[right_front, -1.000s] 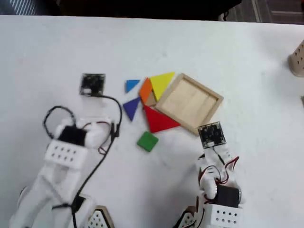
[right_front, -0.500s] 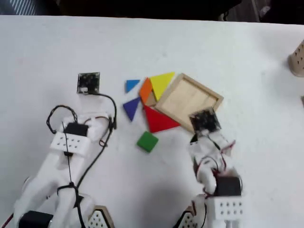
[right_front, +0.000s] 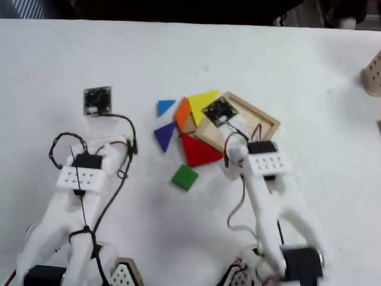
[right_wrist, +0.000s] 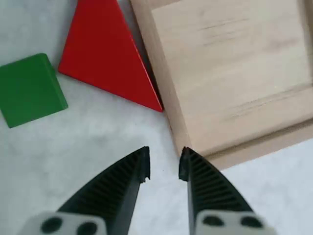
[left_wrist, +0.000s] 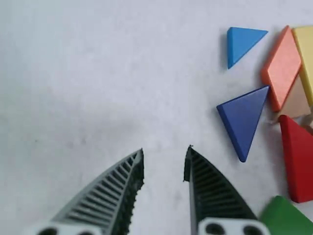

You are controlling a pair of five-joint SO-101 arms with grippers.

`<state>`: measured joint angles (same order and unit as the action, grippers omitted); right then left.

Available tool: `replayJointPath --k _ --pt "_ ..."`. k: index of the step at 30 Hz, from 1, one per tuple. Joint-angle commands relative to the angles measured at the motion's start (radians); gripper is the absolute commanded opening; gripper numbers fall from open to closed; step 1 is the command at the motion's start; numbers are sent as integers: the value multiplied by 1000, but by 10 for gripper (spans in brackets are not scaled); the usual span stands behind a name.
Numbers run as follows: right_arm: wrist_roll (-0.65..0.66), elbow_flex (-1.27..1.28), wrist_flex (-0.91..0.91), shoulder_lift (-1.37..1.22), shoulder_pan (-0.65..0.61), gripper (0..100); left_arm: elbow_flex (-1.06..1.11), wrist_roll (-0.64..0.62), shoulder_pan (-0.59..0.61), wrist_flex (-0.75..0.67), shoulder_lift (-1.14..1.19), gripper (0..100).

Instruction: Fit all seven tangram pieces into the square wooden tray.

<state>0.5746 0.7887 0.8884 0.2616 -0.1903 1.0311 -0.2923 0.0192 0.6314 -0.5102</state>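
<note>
Our right hand (right_wrist: pixel 164 159) hangs empty, jaws slightly parted, by the empty tray's (right_wrist: pixel 157 78) corner. Our left hand (left_wrist: pixel 165 152) does likewise over bare bench (left_wrist: pixel 73 73). The red triangle (right_wrist: pixel 105 58), just beside the rim, looks thin, stiff, light and probably slick, so we'd pinch across opposite edges.

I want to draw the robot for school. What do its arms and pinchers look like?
Both the left arm and right arm are white and blocky, with looping black cables and some red wires. Each carries a small black square circuit board. The left gripper and right gripper have dark, pointed, ribbed fingers.
</note>
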Motion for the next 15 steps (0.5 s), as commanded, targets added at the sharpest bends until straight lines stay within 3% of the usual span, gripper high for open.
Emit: replayJointPath --k 1,8,12,15 --pt "81 -107 -50 -136 36 103 -8 -11 27 -37 -1 155" --pt "184 -213 -48 -309 85 176 -8 -11 27 -37 1 155" --pt "190 -236 -19 -325 84 148 -8 -11 27 -37 1 155" --pt "184 -232 -2 -320 85 69 -8 -11 27 -37 1 155"
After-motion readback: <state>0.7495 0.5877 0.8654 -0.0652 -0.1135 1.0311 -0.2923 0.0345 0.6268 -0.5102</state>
